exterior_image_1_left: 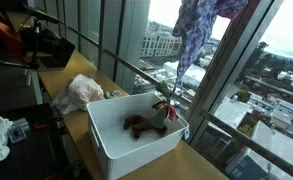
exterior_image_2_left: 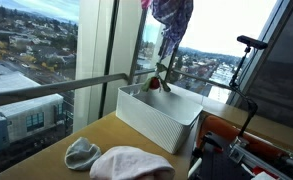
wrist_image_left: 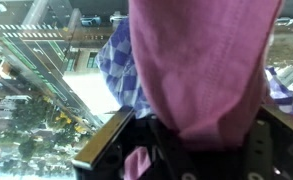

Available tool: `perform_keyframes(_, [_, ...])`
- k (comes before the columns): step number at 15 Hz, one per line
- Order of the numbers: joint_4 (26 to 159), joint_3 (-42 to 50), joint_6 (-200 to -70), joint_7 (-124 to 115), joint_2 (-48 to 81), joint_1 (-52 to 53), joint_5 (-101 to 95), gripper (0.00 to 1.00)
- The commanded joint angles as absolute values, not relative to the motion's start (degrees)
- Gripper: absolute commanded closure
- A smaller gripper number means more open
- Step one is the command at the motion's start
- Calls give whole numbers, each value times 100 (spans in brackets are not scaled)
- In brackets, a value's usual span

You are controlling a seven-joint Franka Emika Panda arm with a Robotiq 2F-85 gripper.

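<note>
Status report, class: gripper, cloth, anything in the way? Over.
Gripper shut on cloth. Cloth hangs above bin, tail near its rim. Brown thing lies in bin.

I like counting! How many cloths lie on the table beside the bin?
2: a grey cloth and a pale cloth, side by side near the bin. Others may be hidden.

In the wrist view the pink cloth [wrist_image_left: 196, 60] buries the fingertips of the gripper [wrist_image_left: 191, 125], so the grip is unseen. The blue checked cloth [wrist_image_left: 121, 65] is partly hidden behind it at nine o'clock. Both exterior views cut the arm off at the twelve o'clock edge. In the white bin [exterior_image_1_left: 136, 155], a dark brown lump [exterior_image_1_left: 141, 125] is too small to name, as is the red blur [exterior_image_1_left: 170, 108] above the bin, at the cloth's tail.
</note>
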State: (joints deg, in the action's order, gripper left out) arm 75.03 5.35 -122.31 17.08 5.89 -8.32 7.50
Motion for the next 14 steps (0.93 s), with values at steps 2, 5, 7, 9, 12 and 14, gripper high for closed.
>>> perform_keyframes(2, [7378, 517, -12132, 1892, 594, -840, 876, 100])
perform_keyframes(5, [7553, 489, -12126, 1941, 526, -807, 878, 100])
perform_keyframes(7, [7853, 418, -12152, 1908, 385, -719, 857, 100])
perform_keyframes(9, [8380, 322, -12307, 1800, 196, -569, 706, 100])
perform_keyframes(12, [9133, 235, -12424, 1785, 90, -404, 532, 100])
perform_keyframes(14, [9583, 255, -12481, 1773, 159, -356, 220, 100])
